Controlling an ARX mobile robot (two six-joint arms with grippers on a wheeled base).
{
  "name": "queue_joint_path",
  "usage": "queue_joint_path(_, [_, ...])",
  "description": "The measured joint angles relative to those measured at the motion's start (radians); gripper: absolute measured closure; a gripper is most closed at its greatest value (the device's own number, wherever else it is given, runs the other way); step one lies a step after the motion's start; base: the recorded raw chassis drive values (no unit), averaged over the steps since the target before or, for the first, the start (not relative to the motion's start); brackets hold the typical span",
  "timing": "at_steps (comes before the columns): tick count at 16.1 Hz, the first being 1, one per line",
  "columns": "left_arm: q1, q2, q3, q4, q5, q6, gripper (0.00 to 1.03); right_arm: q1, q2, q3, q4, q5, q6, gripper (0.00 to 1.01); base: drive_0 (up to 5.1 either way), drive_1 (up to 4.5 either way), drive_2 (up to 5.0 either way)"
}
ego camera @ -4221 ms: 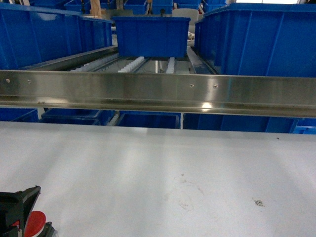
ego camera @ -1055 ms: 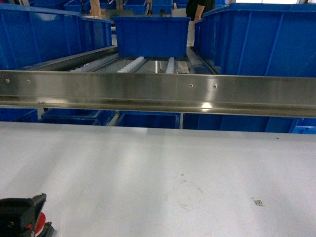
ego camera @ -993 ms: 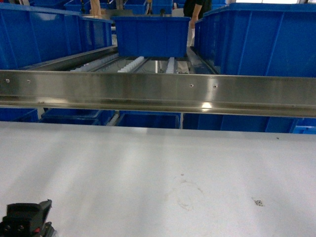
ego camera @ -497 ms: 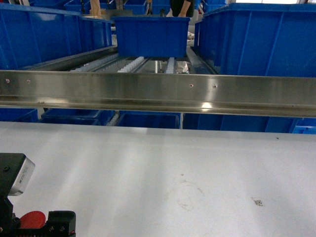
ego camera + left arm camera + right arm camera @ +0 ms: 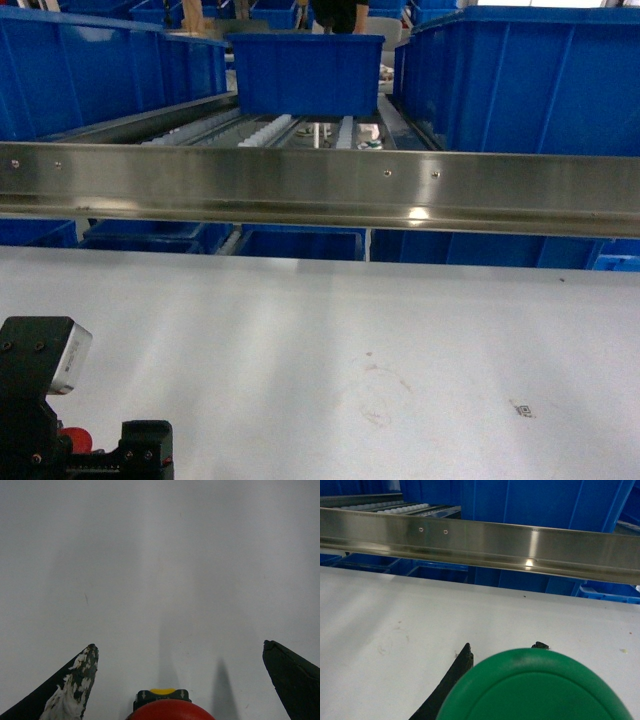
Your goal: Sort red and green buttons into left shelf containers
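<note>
The left gripper stands released, its jaws wide either side of the red button on the bench. Centre over the cap, then close squarely on its dark body. The right gripper appears clenched on the green button.

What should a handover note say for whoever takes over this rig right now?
Left tool: open, fingers either side of the red button on the white table, not gripping.
Right tool: out of the head view; the green button fills its wrist view at the fingers, grip uncertain.
Done: nothing binned.
Left: grasp red, carry both buttons to the blue bins on the left of the shelf.
</note>
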Motion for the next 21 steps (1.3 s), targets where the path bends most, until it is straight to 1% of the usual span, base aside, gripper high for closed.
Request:
queue_joint_path(2, [0.002,0.037,0.003,0.023,-0.021,0.012,0.05,0.000,0.000,0.000,0.000,0.000,0.000,0.74,0.0,0.00,0.0])
queue_joint_path(9, [0.007,0.042,0.004,0.032,-0.023,0.012,0.05,0.000,0.000,0.000,0.000,0.000,0.000,0.74,0.0,0.00,0.0])
queue_joint_path(10, [0.007,0.042,0.005,0.037,-0.023,0.013,0.08,0.000,0.000,0.000,0.000,0.000,0.000,0.74,0.0,0.00,0.0])
queue_joint_path(12, [0.005,0.050,0.013,0.026,-0.027,0.014,0.28,0.000,0.000,0.000,0.000,0.000,0.000,0.74,0.0,0.00,0.0])
queue_joint_path(14, [0.000,0.058,0.016,0.026,-0.029,0.014,0.51,0.000,0.000,0.000,0.000,0.000,0.000,0.74,0.0,0.00,0.0])
queue_joint_path(16, [0.000,0.061,0.016,0.028,-0.026,0.013,0.71,0.000,0.000,0.000,0.000,0.000,0.000,0.74,0.0,0.00,0.0])
queue_joint_path(17, [0.002,0.061,0.014,0.041,-0.026,0.011,0.74,0.000,0.000,0.000,0.000,0.000,0.000,0.74,0.0,0.00,0.0])
queue_joint_path(19, [0.018,0.060,-0.005,0.056,-0.018,0.011,0.74,0.000,0.000,0.000,0.000,0.000,0.000,0.74,0.0,0.00,0.0])
queue_joint_path(20, [0.029,0.033,-0.028,0.050,0.002,0.012,0.74,0.000,0.000,0.000,0.000,0.000,0.000,0.74,0.0,0.00,0.0])
queue_joint_path(21, [0.034,-0.010,-0.054,0.065,0.005,0.021,0.74,0.000,0.000,0.000,0.000,0.000,0.000,0.74,0.0,0.00,0.0])
